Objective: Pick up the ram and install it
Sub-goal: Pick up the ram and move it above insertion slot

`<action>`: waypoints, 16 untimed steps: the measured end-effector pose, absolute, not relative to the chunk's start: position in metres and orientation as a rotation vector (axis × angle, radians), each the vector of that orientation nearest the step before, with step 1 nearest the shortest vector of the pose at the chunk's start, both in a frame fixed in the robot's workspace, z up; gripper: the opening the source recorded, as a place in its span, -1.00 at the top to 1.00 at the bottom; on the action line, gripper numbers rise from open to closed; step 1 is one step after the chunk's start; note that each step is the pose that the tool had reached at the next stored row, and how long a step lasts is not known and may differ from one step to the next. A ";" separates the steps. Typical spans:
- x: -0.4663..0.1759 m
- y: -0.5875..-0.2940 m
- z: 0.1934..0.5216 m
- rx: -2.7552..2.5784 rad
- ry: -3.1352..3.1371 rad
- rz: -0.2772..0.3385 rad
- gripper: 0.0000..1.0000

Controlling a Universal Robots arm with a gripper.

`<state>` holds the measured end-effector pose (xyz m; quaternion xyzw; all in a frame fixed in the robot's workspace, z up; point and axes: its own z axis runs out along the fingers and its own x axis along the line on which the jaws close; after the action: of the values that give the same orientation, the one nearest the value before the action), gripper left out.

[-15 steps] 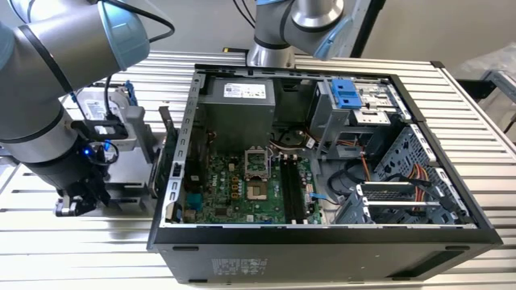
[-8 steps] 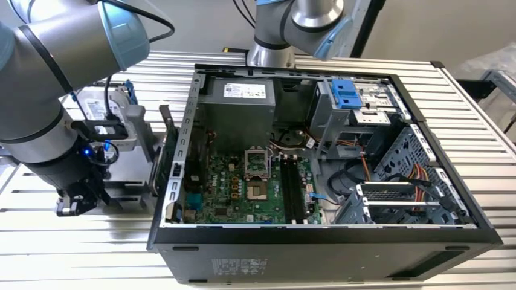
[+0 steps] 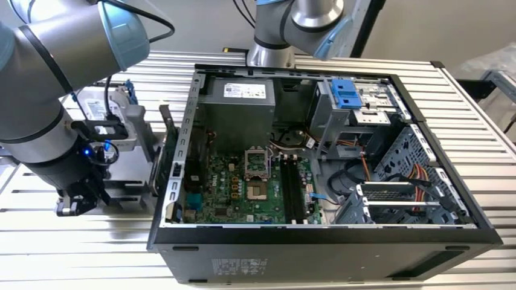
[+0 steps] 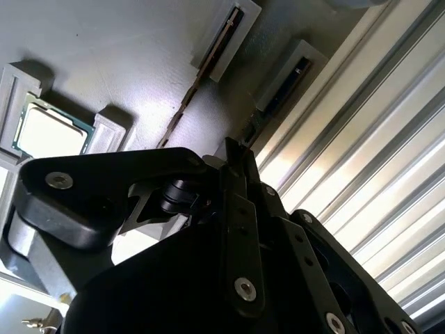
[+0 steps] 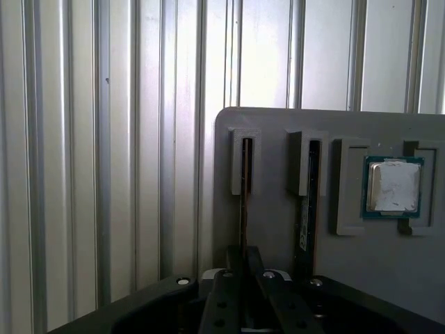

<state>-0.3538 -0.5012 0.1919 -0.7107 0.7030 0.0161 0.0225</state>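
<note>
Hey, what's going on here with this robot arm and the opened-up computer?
The arm's tool is down at the grey parts tray, which sits beside the open computer case. It is lined up with a ram stick held on edge in its holder. A second stick and the processor chip sit alongside on the tray. The ram is not yet installed in the case.

The grey jointed robot arm with pale blue joint caps (image 3: 57, 54) stands on its base (image 3: 270, 55) at the far edge of the ribbed metal bench (image 3: 72, 254). Its upper links leave the exterior view at the top. The forearm slopes down steeply near the bench's edge at the exterior view's left. The wrist (image 3: 60, 154) carries a lit blue indicator and is turned downward. The black gripper (image 3: 77, 204) hangs low over the bench surface. In both wrist views the gripper (image 5: 243, 252) (image 4: 235, 152) points along the line of sight.
</note>
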 end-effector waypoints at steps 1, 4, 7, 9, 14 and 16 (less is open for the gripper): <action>-0.354 -0.501 0.192 -2.201 2.177 0.050 1.00; -0.354 -0.501 0.192 -2.201 2.177 0.050 1.00; -0.354 -0.501 0.192 -2.201 2.177 0.050 1.00; -0.354 -0.501 0.192 -2.201 2.177 0.050 1.00; -0.354 -0.501 0.192 -2.201 2.177 0.050 1.00; -0.354 -0.501 0.193 -2.201 2.177 0.050 1.00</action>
<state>-0.3537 -0.5011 0.1930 -0.7107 0.7030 0.0161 0.0227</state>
